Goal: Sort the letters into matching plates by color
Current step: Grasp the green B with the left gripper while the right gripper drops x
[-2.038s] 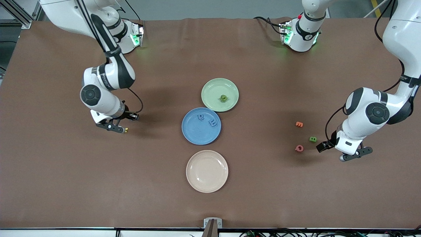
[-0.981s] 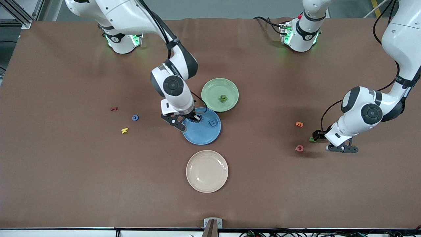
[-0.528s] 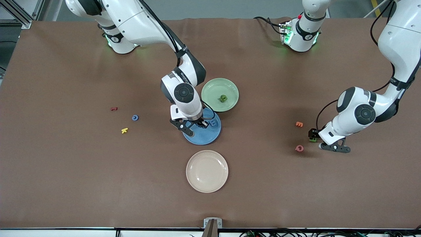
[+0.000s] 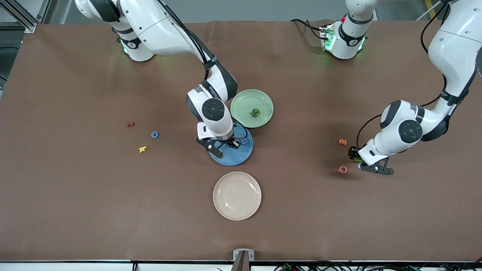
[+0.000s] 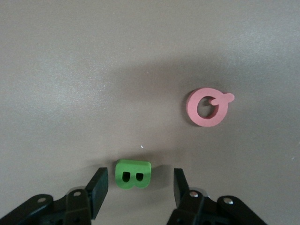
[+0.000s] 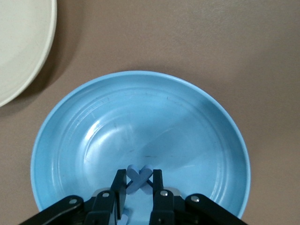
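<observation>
**Blue letter over the blue plate, green B between the other fingers**

We see the right hand (image 6: 138,187) pinched shut on a chunky blue X-shaped letter (image 6: 138,176), low over the glossy blue plate (image 4: 241,157). We can't make out other letters in that plate, since the arm covers part of it. The pale green plate (image 4: 244,101), touching the blue one, holds one green letter (image 4: 256,112). The cream plate (image 4: 237,195) sits nearer the front camera.

The left hand (image 5: 138,190) is down at the matte brown surface (image 4: 75,195), fingers apart on either side of a green B (image 5: 133,174) without touching it. A pink Q (image 5: 209,107) lies near, an orange letter (image 4: 342,142) close by. A small blue ring letter (image 4: 154,134), a yellow one (image 4: 142,149) and a red one (image 4: 130,124) lie toward the right arm's end.
</observation>
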`<state>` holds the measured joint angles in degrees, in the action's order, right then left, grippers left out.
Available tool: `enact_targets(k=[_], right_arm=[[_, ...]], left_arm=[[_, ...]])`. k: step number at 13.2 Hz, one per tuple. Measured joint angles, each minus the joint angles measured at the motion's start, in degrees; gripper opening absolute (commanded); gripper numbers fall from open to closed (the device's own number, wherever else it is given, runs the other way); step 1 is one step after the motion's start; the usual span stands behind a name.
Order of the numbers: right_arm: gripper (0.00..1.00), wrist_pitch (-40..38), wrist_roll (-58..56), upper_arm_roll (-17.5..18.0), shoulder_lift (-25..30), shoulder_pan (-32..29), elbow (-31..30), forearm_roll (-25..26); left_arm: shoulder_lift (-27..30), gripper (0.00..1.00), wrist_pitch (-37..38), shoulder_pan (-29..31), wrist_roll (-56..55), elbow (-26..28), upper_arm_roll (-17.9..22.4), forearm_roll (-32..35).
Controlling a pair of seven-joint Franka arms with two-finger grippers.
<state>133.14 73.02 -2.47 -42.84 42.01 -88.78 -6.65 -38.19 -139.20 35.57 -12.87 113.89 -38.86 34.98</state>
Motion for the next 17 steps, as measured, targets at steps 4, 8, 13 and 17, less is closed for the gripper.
enact_targets(k=[4, 8, 13, 17], right_arm=[[0.99, 0.17, 0.12, 0.00, -1.16, 0.01, 1.26, 0.00], [1.00, 0.56, 0.81, 0.00, -1.33, 0.37, 1.36, 0.00], [1.00, 0.59, 0.82, -0.09, -1.33, 0.46, 1.59, 0.02], [1.00, -0.78, -1.01, -0.90, -1.32, -0.32, 2.86, 0.03]], left_arm=[[-0.19, 0.62, 0.00, 0.08, 0.07, 0.00, 0.13, 0.14], [-0.82, 0.60, -0.06, 0.51, 0.08, -0.01, 0.22, 2.10], [-1.12, 0.36, -0.16, 0.60, 0.08, -0.11, 0.26, 2.14], [-1.14, 0.01, -0.16, 0.62, 0.08, -0.45, 0.26, 2.15]])
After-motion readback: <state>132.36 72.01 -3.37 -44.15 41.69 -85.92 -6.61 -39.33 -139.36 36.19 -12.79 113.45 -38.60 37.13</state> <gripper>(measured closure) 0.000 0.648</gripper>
